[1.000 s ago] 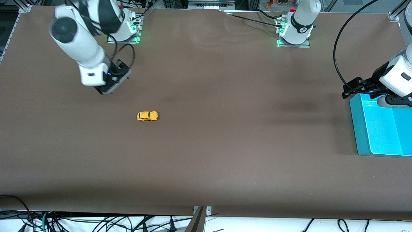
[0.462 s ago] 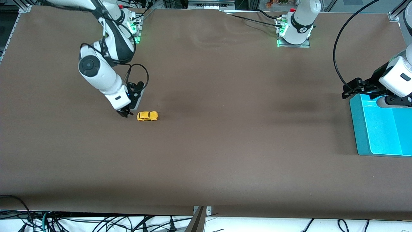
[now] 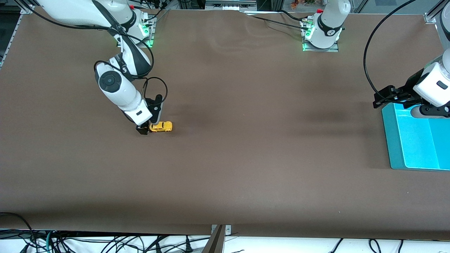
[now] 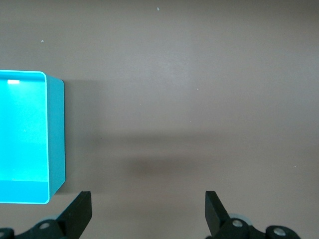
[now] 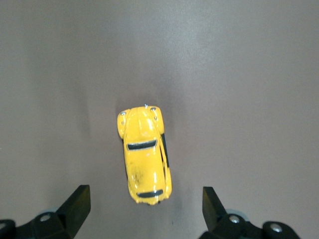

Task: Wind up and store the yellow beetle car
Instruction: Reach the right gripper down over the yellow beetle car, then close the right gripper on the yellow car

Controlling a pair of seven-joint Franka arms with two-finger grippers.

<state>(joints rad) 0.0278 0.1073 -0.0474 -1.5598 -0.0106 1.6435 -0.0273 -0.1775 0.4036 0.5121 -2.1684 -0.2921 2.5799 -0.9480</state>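
The yellow beetle car [image 3: 161,126] stands on its wheels on the brown table, toward the right arm's end. My right gripper [image 3: 145,128] is down low at the end of the car that faces the right arm's end of the table. In the right wrist view the yellow beetle car [image 5: 144,154] lies lengthwise, and only its near end reaches between the spread fingers of my right gripper [image 5: 144,198], which touch nothing. My left gripper [image 3: 383,95] hangs open and empty by the teal bin [image 3: 388,137]; in the left wrist view my left gripper [image 4: 148,211] has only bare table between its fingers.
The teal bin [image 4: 56,134] sits at the left arm's end of the table, its inside bright cyan with nothing showing in it. Brown tabletop spreads between the car and the bin. Cables hang below the table edge nearest the front camera.
My right arm swung down and toward the front camera, bringing its open gripper from well above the table to the car's end. The car and the left arm have not moved.
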